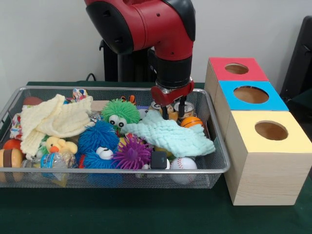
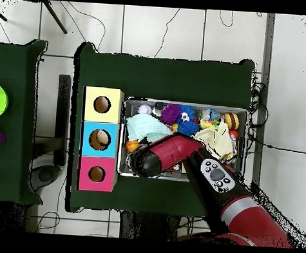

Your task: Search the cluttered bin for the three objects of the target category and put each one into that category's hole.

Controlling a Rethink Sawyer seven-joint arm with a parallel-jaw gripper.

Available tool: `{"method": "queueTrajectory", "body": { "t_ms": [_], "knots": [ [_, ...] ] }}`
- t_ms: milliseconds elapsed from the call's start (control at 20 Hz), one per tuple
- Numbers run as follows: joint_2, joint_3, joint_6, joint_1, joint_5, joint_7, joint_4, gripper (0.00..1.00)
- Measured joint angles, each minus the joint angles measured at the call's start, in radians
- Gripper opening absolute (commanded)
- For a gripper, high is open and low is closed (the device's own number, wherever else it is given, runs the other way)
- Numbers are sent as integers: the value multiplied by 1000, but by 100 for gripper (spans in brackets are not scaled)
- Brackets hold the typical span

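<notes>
A wire mesh bin (image 1: pixel 214 161) sits on a dark green table (image 1: pixel 122 209), packed with toys and cloths. The red and black arm (image 1: pixel 156 24) comes down over the bin's right part, its gripper (image 1: pixel 172 115) hanging with two dark fingers apart just above a pale green cloth (image 1: pixel 170 136). Behind the fingers stand two cans (image 1: pixel 187 108), with a small orange ball (image 1: pixel 191 122) beside them. A green fuzzy toy with eyes (image 1: pixel 120 112), a blue one (image 1: pixel 99 139) and a purple spiky ball (image 1: pixel 132 152) crowd the middle; a cream cloth (image 1: pixel 53 122) covers the left. A baseball (image 1: pixel 184 164) lies at the front. Right of the bin stand three wooden boxes with holes, topped red (image 1: pixel 237 68), blue (image 1: pixel 251 95) and yellow (image 1: pixel 271 130).
</notes>
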Motion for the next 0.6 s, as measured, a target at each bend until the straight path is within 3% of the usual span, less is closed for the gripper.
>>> {"method": "queueTrajectory", "body": {
  "t_ms": [600],
  "knots": [
    [-10,0,0,-2,0,0,0,100]
  ]
}}
